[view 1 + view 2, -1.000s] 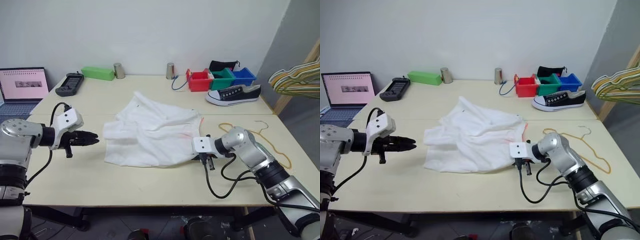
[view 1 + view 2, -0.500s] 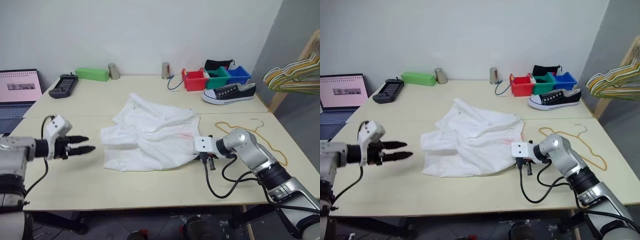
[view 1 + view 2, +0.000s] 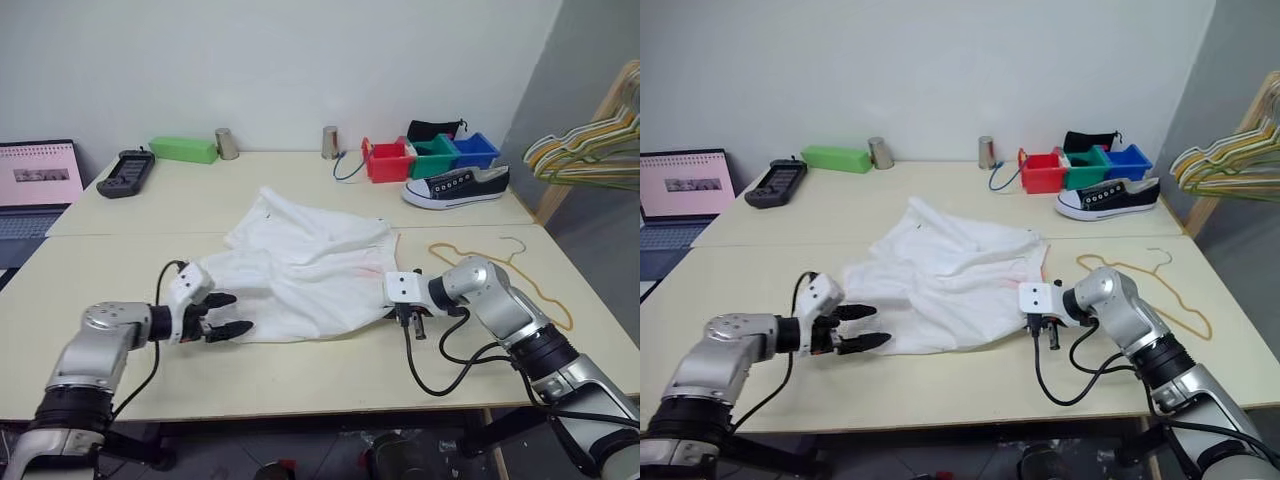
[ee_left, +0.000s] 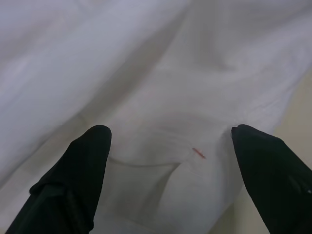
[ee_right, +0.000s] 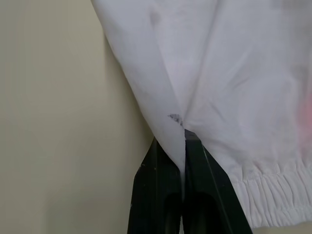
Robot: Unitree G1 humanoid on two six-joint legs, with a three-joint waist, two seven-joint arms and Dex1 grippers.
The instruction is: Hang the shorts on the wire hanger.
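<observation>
Soft matt white cloth shorts (image 3: 305, 270) (elastic hem puckered), thin gold wire hanger (image 3: 508, 268) — metal, smooth pale matt table (image 3: 300, 370), glossy black fingers (image 4: 83, 170).

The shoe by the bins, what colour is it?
The shoe is black with white laces and sole; clearest in the left eye view.

free: bare table (image 3: 300, 375) in front of shorts (image 3: 310, 265) | blocked: far-right bins (image 3: 432, 156), shoe (image 3: 455, 187); hangers (image 3: 585, 150) seemingly overhang right edge

place: lab | cues: laptop (image 3: 685, 198), parts bins (image 3: 1088, 165), bare tables (image 3: 940, 375)
</observation>
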